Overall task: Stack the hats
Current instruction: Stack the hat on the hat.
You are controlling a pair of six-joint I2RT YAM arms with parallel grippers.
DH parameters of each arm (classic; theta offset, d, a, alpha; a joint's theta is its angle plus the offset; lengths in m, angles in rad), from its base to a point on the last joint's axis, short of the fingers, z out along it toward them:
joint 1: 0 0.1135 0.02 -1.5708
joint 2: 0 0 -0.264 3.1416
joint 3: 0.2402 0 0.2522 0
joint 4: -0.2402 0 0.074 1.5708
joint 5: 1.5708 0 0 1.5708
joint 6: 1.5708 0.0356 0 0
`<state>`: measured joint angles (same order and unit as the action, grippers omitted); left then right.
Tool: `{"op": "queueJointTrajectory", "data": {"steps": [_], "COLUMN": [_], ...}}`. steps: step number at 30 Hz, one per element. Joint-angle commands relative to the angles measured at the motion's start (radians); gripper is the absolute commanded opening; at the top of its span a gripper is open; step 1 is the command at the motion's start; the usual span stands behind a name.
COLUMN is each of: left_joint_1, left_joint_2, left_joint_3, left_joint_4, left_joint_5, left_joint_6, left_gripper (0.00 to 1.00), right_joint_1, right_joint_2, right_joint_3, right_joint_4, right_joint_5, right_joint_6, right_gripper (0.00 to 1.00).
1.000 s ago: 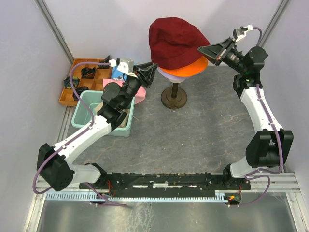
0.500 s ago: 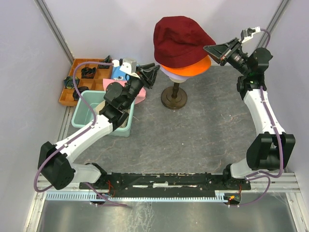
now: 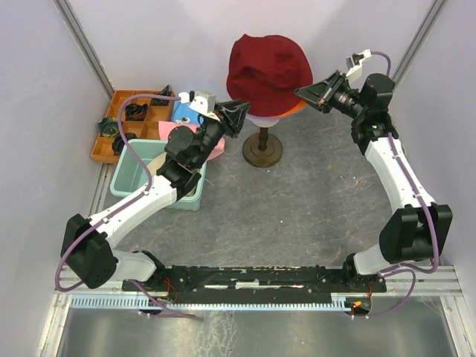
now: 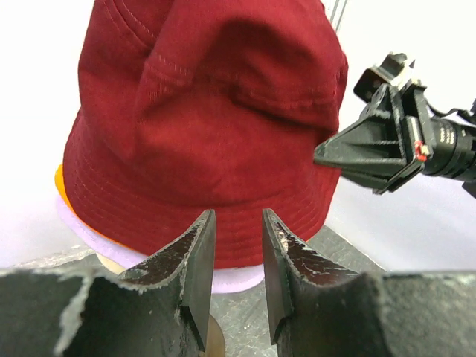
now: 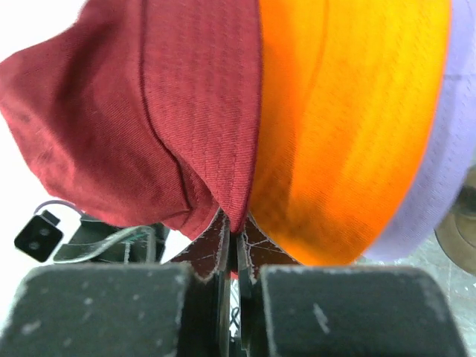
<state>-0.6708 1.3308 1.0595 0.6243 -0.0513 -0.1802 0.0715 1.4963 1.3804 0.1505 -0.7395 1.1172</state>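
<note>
The dark red hat (image 3: 268, 71) is seated over the orange hat (image 5: 342, 126) and lavender hat (image 5: 446, 171), all carried on a stand (image 3: 262, 152) on the bench (image 3: 297, 208). Its brim edge is pinched by the right gripper (image 5: 232, 239). The left gripper (image 4: 236, 223) is held slightly spread just before the opposite brim, with nothing between its jaws. The fabric is judged light, limp and easily creased. The brim is best taken at two sides.

Pale lavender-white walls (image 3: 149, 37) on 3 sides, grey metal posts (image 3: 80, 46) at both back corners. Bench (image 3: 297, 216) top dark grey, mottled, slightly glossy. Brushed metal sheet (image 3: 245, 335) runs along near edge. Light even & soft.
</note>
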Motion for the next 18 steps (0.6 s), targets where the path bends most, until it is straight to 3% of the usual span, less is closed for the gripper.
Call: {"op": "queueJointTrajectory", "data": {"steps": [1,7,14,18], "left_joint_1": [-0.007,-0.009,-0.01,-0.01], "left_joint_2": [-0.002,0.003,0.009,0.015], "left_joint_3": [0.037,0.038,0.043,0.048], "left_joint_4": [0.031,0.031,0.029,0.028], "left_joint_5": [-0.012,-0.011,-0.013,-0.016], "left_joint_6": [-0.011,-0.011,-0.004,0.002], "left_gripper": [0.38,0.39,0.4,0.4], "right_joint_1": [0.024,0.025,0.025,0.025], "right_joint_2": [0.022,0.028,0.016,-0.007], "right_joint_3": [-0.063,-0.087,-0.034,-0.021], "right_joint_4": [-0.13,-0.139,-0.124,-0.063], "right_joint_5": [0.045,0.055,0.034,0.017], "right_joint_6": [-0.118,-0.138,-0.143,-0.121], "right_gripper": [0.06,0.07,0.3,0.38]}}
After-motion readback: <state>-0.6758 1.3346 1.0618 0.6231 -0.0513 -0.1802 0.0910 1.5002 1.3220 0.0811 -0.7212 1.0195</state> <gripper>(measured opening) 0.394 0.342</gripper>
